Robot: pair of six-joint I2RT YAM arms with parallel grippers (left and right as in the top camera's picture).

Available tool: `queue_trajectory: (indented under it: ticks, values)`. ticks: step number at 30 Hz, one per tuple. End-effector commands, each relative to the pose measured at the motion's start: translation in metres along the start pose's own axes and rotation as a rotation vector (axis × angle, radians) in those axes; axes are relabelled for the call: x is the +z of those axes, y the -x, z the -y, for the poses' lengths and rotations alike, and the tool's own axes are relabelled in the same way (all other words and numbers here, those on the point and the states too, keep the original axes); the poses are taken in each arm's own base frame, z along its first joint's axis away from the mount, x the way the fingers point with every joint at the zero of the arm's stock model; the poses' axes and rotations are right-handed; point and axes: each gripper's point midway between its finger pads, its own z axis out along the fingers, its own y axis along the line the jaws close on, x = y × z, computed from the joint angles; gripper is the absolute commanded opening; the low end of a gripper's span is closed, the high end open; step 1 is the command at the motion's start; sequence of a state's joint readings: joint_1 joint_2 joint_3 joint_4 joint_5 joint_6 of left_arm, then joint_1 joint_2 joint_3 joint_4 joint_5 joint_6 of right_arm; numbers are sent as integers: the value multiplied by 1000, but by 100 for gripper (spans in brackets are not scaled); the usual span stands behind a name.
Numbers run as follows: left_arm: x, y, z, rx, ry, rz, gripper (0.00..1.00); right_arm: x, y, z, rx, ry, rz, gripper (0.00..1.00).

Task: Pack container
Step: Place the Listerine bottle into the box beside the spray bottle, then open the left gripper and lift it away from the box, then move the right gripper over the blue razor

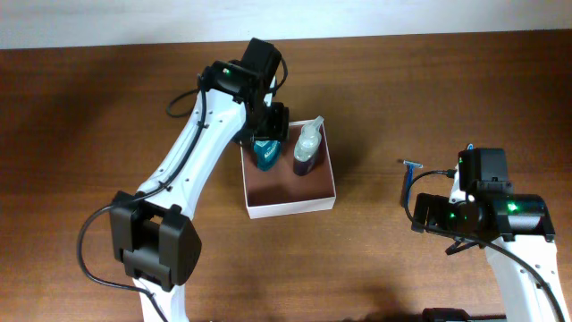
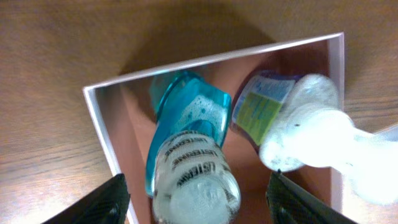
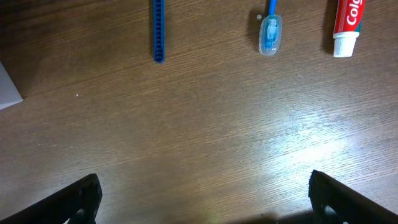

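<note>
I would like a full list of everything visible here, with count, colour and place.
container: one, white walls, pinkish-brown inside, mid-table
mouthwash bottle: one, teal, in container
second bottle: one, purple, whitish top, in container beside the teal one
razor: one, blue, on table toward right arm
toothbrush: one, blue, clear head cover, on table
toothpaste tube: one, red and white, beside toothbrush
table: one, brown wood
left hand: one, black, open over mouthwash bottle
right hand: one, black, open above table

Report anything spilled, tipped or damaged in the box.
Nothing stands out. The teal mouthwash bottle and the purple bottle stand side by side at the back of the container, and no spill or damage is visible.
</note>
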State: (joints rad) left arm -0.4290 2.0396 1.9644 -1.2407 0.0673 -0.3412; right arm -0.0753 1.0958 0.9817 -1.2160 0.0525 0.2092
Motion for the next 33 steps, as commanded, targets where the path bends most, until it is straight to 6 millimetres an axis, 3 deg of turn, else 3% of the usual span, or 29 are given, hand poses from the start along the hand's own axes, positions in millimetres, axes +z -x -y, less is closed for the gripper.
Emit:
queue_trajectory:
  ticks: [1, 6, 8, 10, 11, 14, 17, 19, 26, 33]
  values:
    - [-65, 24, 0, 34, 16, 178, 73, -7, 6, 2, 12, -3, 32, 99]
    - [-143, 24, -25, 24, 108, 328, 77, -7, 7, 0, 13, 4, 38, 100]
    - [-166, 17, -42, -5, 133, 357, 77, -7, 9, -1, 13, 9, 44, 89]
    - [-198, -7, -78, -76, 167, 357, 72, -7, 11, -4, 13, 30, 50, 66]
    - [-206, -17, -92, -106, 186, 350, 63, -7, 12, -5, 12, 31, 53, 54]
    - [-224, -44, -135, -208, 256, 313, 29, -8, 16, -10, 12, 62, 69, 4]
    - [-231, -63, -165, -296, 296, 270, 8, -9, 24, -23, 9, 133, 96, 4]
    - [-230, -67, -180, -345, 308, 259, 1, -10, 34, -37, 2, 203, 123, 4]
    - [-214, -66, -186, -354, 314, 229, 1, 7, 46, -74, -127, 264, 112, 4]
    - [-199, -68, -188, -354, 319, 191, 1, 46, 52, -127, -291, 294, 73, 4]
